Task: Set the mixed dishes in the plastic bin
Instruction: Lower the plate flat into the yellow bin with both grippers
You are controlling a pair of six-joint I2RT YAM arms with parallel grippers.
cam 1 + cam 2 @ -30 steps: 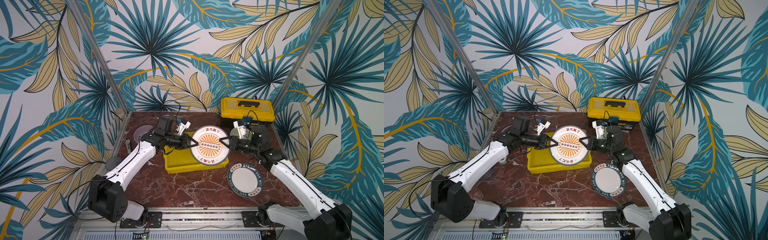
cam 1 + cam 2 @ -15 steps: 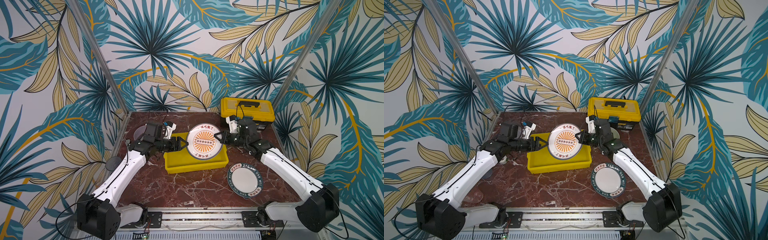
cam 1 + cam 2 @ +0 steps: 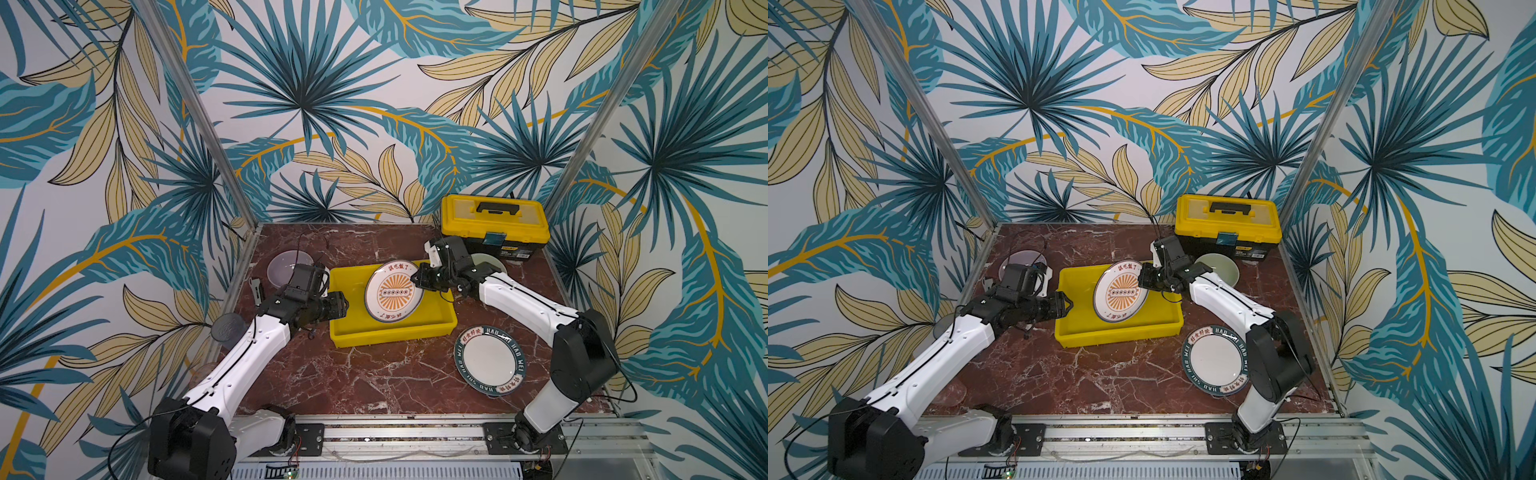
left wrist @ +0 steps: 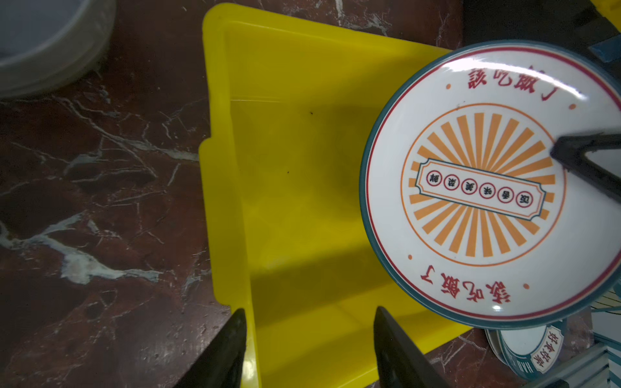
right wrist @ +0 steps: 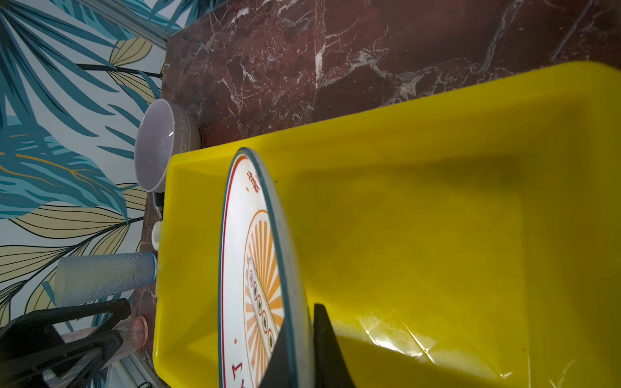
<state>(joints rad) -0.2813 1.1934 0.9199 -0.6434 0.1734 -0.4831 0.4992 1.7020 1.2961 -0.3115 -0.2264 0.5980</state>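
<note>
Sunburst plate (image 3: 394,291) tilted over bin (image 3: 390,334), right of its middle, lower edge down inside. Pinched at upper right rim by right gripper (image 3: 417,277), jaws clamped on it. Left gripper (image 3: 1066,305) at bin's left wall, jaws apart, gripping nothing. Lettered plate (image 3: 490,365) flat, just off bin's front right corner.

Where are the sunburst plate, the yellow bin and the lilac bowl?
sunburst plate (image 3: 394,293): in a top view, on its orange centre.
yellow bin (image 3: 390,336): in a top view, on its near wall.
lilac bowl (image 5: 156,147): right wrist view, on its inner surface.
</note>
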